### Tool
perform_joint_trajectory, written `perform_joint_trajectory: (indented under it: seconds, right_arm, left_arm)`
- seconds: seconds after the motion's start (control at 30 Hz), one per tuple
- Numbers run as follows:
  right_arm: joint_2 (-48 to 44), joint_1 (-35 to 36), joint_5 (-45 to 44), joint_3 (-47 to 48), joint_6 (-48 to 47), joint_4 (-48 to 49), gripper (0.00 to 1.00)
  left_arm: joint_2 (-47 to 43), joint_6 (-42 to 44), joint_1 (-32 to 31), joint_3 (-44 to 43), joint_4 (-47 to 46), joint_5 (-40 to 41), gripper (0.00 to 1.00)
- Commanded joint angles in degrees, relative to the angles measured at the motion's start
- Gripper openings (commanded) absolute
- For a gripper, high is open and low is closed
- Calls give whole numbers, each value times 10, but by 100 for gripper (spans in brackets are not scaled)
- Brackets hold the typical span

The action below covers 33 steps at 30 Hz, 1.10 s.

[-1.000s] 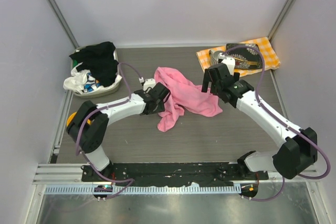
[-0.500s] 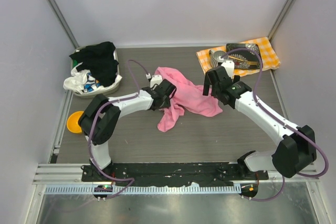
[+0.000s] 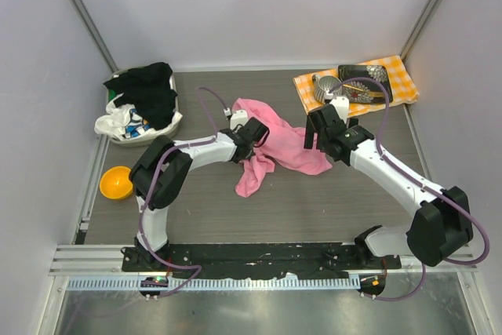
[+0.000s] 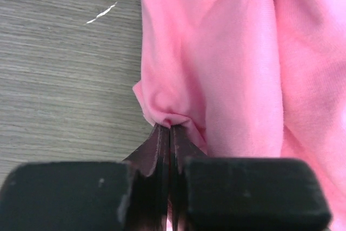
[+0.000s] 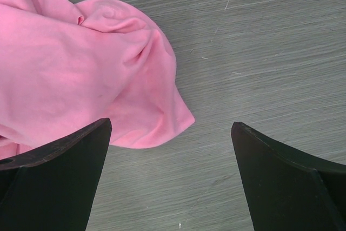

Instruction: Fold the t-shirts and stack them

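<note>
A crumpled pink t-shirt (image 3: 276,143) lies in the middle of the grey table. My left gripper (image 3: 256,132) sits at its left edge, shut on a small fold of the pink cloth (image 4: 170,117) that bunches at the closed fingertips (image 4: 162,133). My right gripper (image 3: 315,137) hovers over the shirt's right edge, open wide with cloth and bare table between its fingers (image 5: 70,155). In the right wrist view a corner of the pink t-shirt (image 5: 108,79) reaches into the gap. More t-shirts, black and white, are heaped in a basket (image 3: 170,129) at the back left.
A yellow checked cloth (image 3: 404,76) with a dark tray and metal utensils lies at the back right. An orange bowl (image 3: 116,183) sits near the table's left edge. White walls close in the table on three sides.
The left gripper slid right onto the shirt's left edge and closed on a fold of it. The orange bowl came fully into view. The right gripper lowered slightly and stayed open.
</note>
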<state>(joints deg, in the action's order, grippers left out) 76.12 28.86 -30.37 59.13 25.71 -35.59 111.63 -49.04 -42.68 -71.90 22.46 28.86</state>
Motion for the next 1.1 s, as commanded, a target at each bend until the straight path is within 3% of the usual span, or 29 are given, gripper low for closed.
perform_joint_trajectory:
  seconds: [0.0,0.17,0.27,0.43,0.57,0.67,0.9,1.07]
  right_arm:
    - [-26,-1,-8,-8,3,13,100]
    - [-19,-1,7,-9,6,25,100]
    - [3,-2,25,0,5,38,100]
    - [55,-11,79,58,7,54,100]
    - [88,-20,101,93,5,62,100]
    - [115,-22,107,111,1,63,100]
    - [134,-21,125,101,11,90,100]
    - [128,-21,117,86,10,95,100]
  left_arm:
    - [41,-12,1,25,-7,-7,0]
    - [-17,-13,5,54,12,2,0]
    - [-103,5,15,54,52,1,0]
    - [-263,73,33,-60,192,21,0]
    - [-340,118,53,-201,288,27,0]
    - [-376,141,77,-259,347,31,0]
    - [-450,146,96,-214,359,15,0]
    - [-452,141,96,-183,337,-30,0]
